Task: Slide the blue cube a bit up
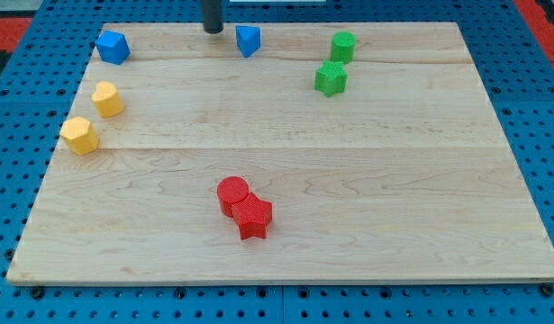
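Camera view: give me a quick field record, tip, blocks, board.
tip: my tip at the view's top, just left of a blue block, small gap
blue cube: top left corner
yellow: two blocks at left edge, apart
green: cylinder above star, nearly touching
red: cylinder touching star, bottom centre
board: wooden

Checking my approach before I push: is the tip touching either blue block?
No: my tip stands apart, between the blue cube to its left and the other blue block to its right.
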Robot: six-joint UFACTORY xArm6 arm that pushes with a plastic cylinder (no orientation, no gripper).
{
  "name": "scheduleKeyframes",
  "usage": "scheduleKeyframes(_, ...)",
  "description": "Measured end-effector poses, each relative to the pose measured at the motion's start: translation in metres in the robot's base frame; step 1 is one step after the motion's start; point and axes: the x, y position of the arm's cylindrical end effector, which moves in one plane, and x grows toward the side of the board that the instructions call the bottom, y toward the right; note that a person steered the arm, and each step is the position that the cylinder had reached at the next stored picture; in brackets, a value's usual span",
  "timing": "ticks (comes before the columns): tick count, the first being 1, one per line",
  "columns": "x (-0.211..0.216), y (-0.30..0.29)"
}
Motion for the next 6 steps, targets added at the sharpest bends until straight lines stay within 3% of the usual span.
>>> scheduleKeyframes(1, 0.022, 0.011)
scheduleKeyframes(2, 0.022, 0.069)
scheduleKeyframes(3, 0.040, 0.057)
scheduleKeyframes(5, 0.089, -0.127)
scheduleKeyframes(6, 0.084, -0.188)
